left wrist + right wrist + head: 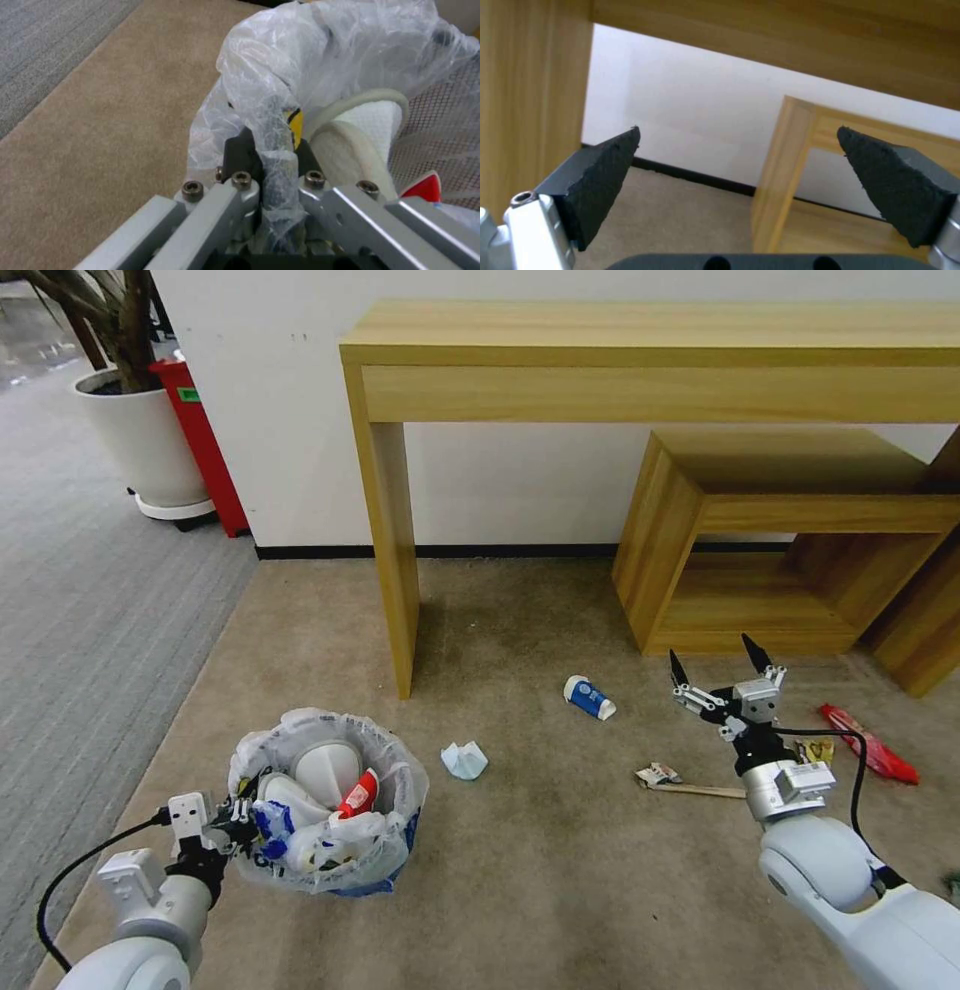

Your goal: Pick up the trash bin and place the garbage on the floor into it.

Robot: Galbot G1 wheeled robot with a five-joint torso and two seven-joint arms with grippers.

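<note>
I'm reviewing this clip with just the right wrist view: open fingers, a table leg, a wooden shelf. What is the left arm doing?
Observer: The left gripper is shut on the bag-lined rim of the trash bin, low on the robot's left.
Operator: Anything in the bin?
Observer: Yes, a white slipper and a red-white carton, among other litter.
Operator: What litter is left out?
Observer: On the beige carpet, crumpled paper lies beside the bin. A blue-white cup lies to the left of the open right gripper.
Operator: And on its other side?
Observer: A red wrapper lies to its right, with a wooden stick by its wrist.
</note>
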